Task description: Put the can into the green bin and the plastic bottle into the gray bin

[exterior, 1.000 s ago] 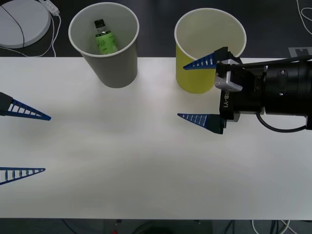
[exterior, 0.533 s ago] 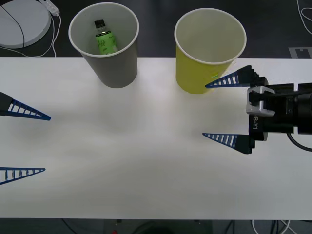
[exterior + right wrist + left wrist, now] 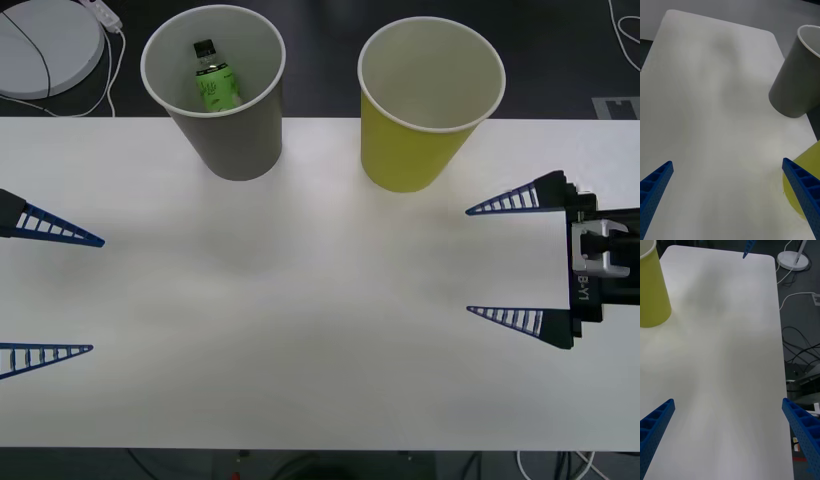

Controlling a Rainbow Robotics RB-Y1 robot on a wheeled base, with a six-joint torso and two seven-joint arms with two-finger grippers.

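Change since earlier: right gripper (image 3: 505, 262) has drawn back from beside the green bin (image 3: 415, 150) toward the 3 o'clock edge of the bench (image 3: 300, 300); bins and left arm unmoved.
Left gripper (image 3: 50, 295): parked at 9 o'clock, fingers wide apart, nothing between them.
Gray bin (image 3: 230, 130): upright at 11 o'clock on the far edge, nearer the left arm.
Plastic bottle (image 3: 214, 78): already inside the gray bin, leaning on the wall, cap toward 12 o'clock.
Green bin: upright at 1 o'clock, well apart from the gray bin; the visible part of its pale inside is bare, its floor hidden by the rim.
Can: I can't tell where it is; none lies on the bench, so it may rest on the hidden floor of the green bin.
Right gripper: fingers spread and empty, tips pointing to 9 o'clock; the green bin lies at about 11 o'clock from them, near but not touching.
Judgement: both sortings look finished; the next move is probably a retreat to rest, needing no grasp.
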